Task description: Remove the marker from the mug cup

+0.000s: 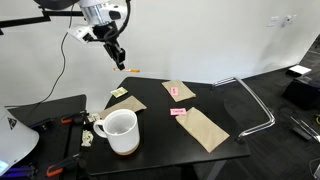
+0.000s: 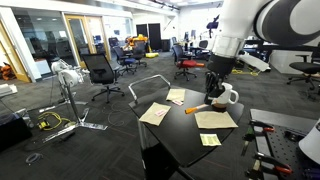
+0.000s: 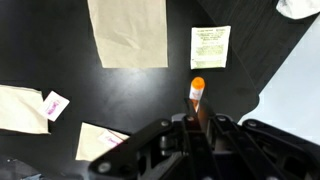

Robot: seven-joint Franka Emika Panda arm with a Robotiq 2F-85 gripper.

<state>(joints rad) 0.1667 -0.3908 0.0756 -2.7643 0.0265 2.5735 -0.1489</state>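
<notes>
My gripper (image 1: 120, 60) is shut on the marker (image 3: 197, 93), a thin pen with an orange cap that sticks out past the fingertips. The orange tip also shows in both exterior views (image 1: 133, 70) (image 2: 192, 110). The gripper hangs over the back part of the black table (image 1: 160, 140), well above it. The white mug (image 1: 121, 131) stands near the table's front edge, apart from the gripper, and nothing sticks out of it. It also shows behind the gripper in an exterior view (image 2: 228, 96). The mug is out of the wrist view.
Brown paper pieces (image 1: 205, 129) (image 1: 178, 91) (image 1: 129, 104) and small notes (image 3: 210, 46) lie on the table. A metal handle is fixed to its edge. Tools and clamps (image 1: 70, 121) lie near the mug.
</notes>
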